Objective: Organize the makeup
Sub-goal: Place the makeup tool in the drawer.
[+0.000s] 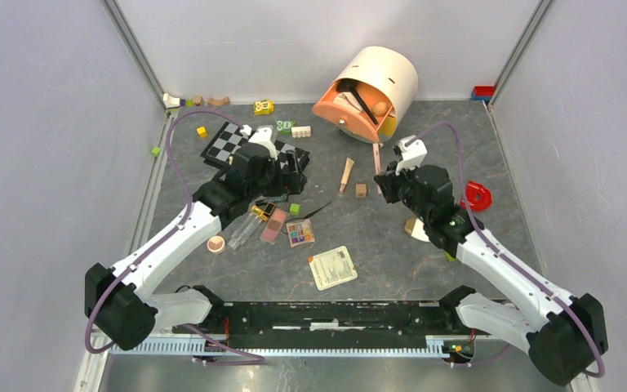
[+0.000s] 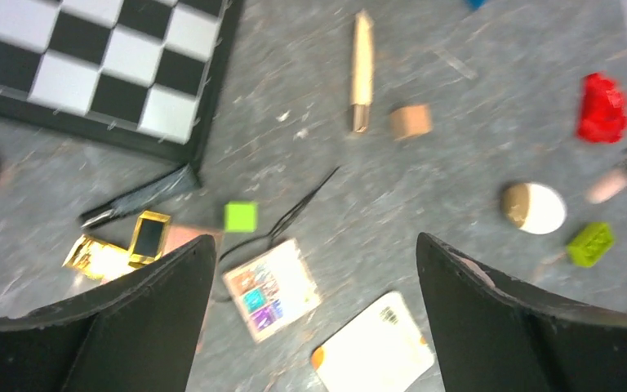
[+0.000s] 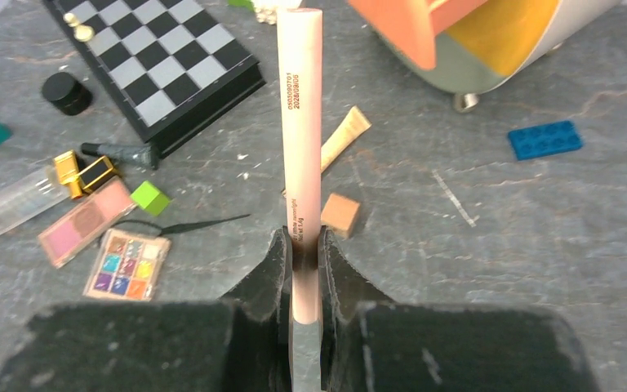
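We are looking at a dark marbled tabletop [image 1: 392,245] enclosed by pale grey walls [image 1: 41,122]. Our right gripper [image 3: 304,245] is clamping the pink pencil [image 3: 300,122], which is sticking forward from between its fingers. Our left gripper [image 2: 314,241] is standing wide apart, and the multicolour palette [image 2: 271,287] is lying on the surface away from its fingers.

Small dark print is found along the pink pencil [image 3: 300,122]: a row of digits and a date-like code, only partly legible, and lower down "moonlight" and "1,6g". Print on the white card [image 1: 332,267] cannot be read.
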Robot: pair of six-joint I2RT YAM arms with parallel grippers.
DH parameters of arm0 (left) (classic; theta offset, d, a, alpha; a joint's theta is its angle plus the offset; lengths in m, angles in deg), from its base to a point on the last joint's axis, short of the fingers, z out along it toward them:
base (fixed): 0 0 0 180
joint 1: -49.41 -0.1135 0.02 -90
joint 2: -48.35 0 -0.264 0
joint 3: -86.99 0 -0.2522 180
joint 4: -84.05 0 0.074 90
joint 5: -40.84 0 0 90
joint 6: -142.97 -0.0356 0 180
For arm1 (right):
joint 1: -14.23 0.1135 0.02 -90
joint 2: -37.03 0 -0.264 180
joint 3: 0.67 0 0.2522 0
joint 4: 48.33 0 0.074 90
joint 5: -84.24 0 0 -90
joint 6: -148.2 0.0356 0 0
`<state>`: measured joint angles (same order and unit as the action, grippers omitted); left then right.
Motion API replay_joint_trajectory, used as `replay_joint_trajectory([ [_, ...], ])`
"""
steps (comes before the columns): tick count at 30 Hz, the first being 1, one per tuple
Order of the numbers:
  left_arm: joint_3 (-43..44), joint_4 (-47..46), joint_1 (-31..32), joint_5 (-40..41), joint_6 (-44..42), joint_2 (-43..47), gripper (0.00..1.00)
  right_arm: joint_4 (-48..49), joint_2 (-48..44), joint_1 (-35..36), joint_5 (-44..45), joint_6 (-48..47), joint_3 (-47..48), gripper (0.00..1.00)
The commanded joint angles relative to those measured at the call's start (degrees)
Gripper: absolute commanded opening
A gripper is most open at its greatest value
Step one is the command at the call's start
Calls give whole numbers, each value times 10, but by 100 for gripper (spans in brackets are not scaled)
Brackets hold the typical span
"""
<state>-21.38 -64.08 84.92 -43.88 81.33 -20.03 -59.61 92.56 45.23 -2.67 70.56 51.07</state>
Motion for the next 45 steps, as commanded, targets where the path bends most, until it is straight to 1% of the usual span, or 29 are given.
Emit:
replay_joint_trajectory([
  [1,55,169,-24,43,-3,-4,100,-57,48,-2,69,-67,103,1],
  [3,82,207,-27,50,-25,-10,100,-83,87,-2,78,-102,154,1],
  [5,108,236,-28,54,-60,-17,100,-131,136,-2,92,-136,221,2],
  [8,119,245,-27,65,-113,-16,100,-183,211,-2,114,-183,320,2],
  [10,116,246,-28,92,-137,-13,100,-208,252,-2,130,-208,376,2],
  [14,82,222,-28,131,-184,2,100,-231,318,-3,161,-249,469,2],
  [17,43,193,-28,155,-193,17,100,-245,366,-5,174,-278,533,2],
  [22,-23,145,-28,145,-186,32,100,-263,438,-15,168,-318,624,5],
  [25,-24,142,-29,146,-191,26,100,-275,475,-25,149,-322,672,7],
  [30,-21,139,-29,143,-193,27,100,-280,518,-48,102,-312,710,9],
  [34,-26,134,-32,141,-194,31,100,-272,536,-64,66,-302,717,10],
  [37,-25,134,-36,135,-194,29,100,-272,548,-74,22,-295,723,12],
  [42,-26,132,-40,128,-194,28,100,-274,559,-79,15,-293,724,16],
  [45,-26,133,-41,118,-194,25,100,-276,562,-82,10,-294,724,21],
])
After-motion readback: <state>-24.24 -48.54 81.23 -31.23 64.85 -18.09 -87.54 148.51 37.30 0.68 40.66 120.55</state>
